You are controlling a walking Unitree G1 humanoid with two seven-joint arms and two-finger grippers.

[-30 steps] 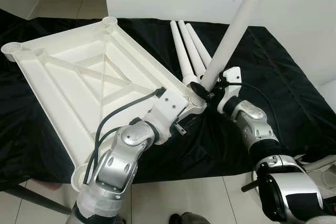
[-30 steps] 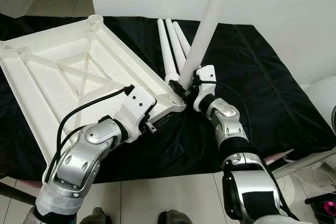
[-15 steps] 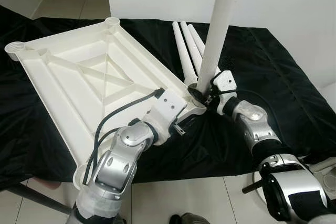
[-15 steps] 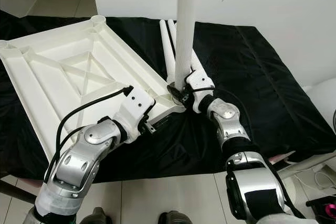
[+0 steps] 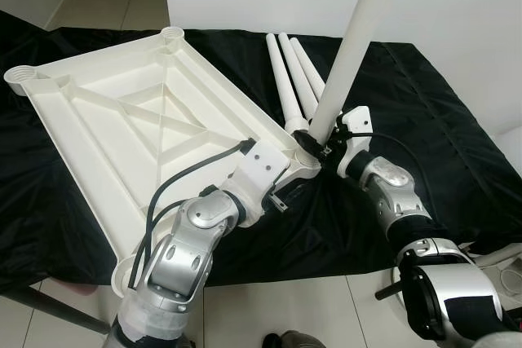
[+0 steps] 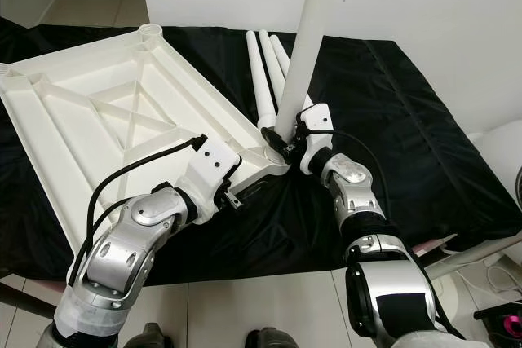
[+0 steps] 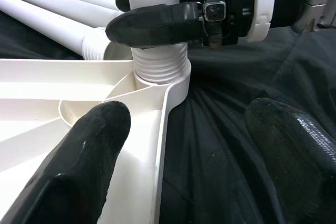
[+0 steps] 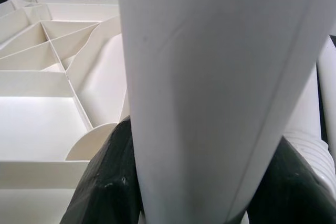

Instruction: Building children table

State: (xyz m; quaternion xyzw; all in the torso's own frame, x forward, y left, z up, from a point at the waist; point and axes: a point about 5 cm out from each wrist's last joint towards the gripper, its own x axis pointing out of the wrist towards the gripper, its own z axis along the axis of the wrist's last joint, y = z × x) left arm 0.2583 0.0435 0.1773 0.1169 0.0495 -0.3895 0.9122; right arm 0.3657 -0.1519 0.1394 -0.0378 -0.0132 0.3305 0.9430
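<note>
right gripper [image 6: 287, 138]: jaws clamp the table leg [image 5: 347, 50] at the tabletop [image 5: 122, 120] corner socket | leg tilts right again, upright half a second ago | left gripper [image 7: 178, 145]: jaws wide, seemingly straddling the tabletop edge

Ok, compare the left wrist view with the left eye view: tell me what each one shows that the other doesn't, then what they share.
Left wrist view alone: the leg's threaded end seated in the corner socket.

Left eye view alone: the whole upturned tabletop and black cloth's spread.

Shared: right gripper clamped on the standing leg, three spare legs, and left gripper open at the corner.
</note>
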